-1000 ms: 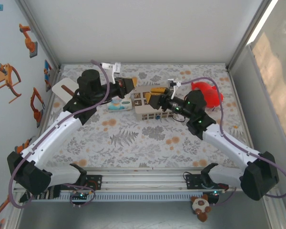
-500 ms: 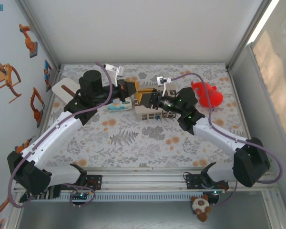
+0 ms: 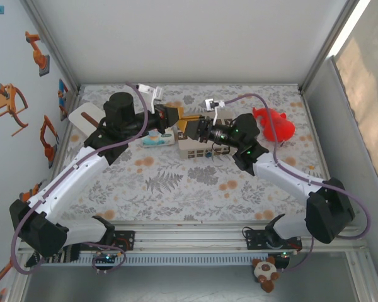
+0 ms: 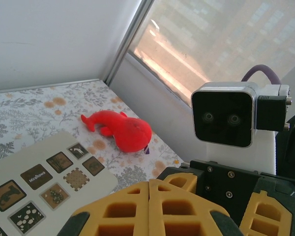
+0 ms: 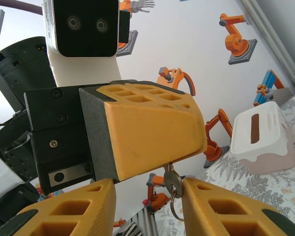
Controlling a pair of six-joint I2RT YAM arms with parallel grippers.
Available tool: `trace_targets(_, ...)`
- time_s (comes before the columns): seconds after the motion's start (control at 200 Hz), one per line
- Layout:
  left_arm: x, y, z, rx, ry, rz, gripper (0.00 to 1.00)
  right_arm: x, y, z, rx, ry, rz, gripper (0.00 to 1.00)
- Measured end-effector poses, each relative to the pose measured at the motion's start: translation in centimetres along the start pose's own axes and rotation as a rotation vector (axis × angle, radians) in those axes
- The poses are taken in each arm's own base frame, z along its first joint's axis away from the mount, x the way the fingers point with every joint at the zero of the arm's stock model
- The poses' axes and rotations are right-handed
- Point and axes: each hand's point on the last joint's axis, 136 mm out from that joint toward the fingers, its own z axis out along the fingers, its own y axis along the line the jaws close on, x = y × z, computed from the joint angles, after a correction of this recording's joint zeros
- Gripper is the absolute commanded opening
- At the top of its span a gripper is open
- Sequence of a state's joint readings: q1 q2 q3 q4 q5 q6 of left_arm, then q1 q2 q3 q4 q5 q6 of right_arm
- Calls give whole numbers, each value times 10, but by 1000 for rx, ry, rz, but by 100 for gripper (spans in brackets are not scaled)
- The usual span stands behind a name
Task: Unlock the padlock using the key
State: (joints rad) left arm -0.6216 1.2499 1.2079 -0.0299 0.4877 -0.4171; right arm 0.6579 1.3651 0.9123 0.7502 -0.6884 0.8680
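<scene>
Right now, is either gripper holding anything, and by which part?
The left gripper is shut on a key, pinching its upper end; the ringed end hangs free below. The right gripper, open, straddles that end without gripping it.

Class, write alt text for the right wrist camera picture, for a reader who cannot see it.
The left gripper, its yellow fingers shut, holds a small metal key whose ring hangs into the gap between the open fingers of the right gripper. Behind are orange robot-arm stickers on a white wall and a white slotted box.
</scene>
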Motion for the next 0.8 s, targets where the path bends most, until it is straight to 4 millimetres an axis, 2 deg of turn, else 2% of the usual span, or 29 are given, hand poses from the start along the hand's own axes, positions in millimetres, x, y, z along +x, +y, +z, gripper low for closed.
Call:
trace_targets(0.185,0,0,0,-2,0,-8,0,0,-2,1,3,-3,0,45)
trace_targets(0.801,1,1,-2,-7,-8,-14,0,3,-7,-2,16,-14,-3,46)
